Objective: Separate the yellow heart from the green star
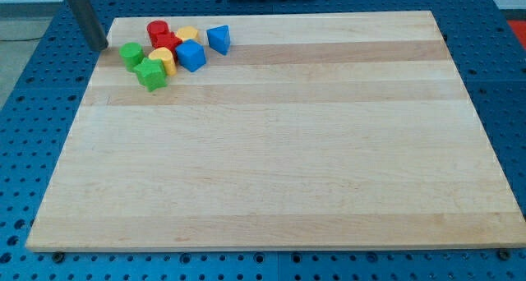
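Observation:
The blocks lie in a tight cluster at the top left of the wooden board [271, 149]. The green star [151, 75] is the lowest block, and a yellow heart-like block [163, 61] touches it on its upper right. A second green block [131, 53] sits to the left. A red block [157, 30] and another red block [167, 43] lie above, with a second yellow block [187, 35] to their right. My tip [103, 47] rests at the board's left edge, a little left of the green blocks, touching none of them.
A blue cube [191, 56] lies right of the yellow heart, and a blue triangular block [219, 39] sits farther right. A blue perforated table [25, 133] surrounds the board on all sides.

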You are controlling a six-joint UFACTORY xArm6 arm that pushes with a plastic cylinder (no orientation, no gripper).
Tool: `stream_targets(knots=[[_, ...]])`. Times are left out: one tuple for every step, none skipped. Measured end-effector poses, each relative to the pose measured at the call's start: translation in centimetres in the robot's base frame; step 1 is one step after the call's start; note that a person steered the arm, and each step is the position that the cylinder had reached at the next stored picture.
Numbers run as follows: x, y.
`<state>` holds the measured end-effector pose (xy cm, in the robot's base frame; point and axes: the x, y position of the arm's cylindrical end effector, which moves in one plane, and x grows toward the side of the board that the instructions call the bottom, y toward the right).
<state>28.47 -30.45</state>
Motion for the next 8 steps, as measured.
stream_targets(knots=[[4.6,1.7],[5.1,3.3],[5.1,6.6],[5.1,9.3],[5.1,11.6],[5.1,13.1],[4.7,13.3],[4.7,9.7]])
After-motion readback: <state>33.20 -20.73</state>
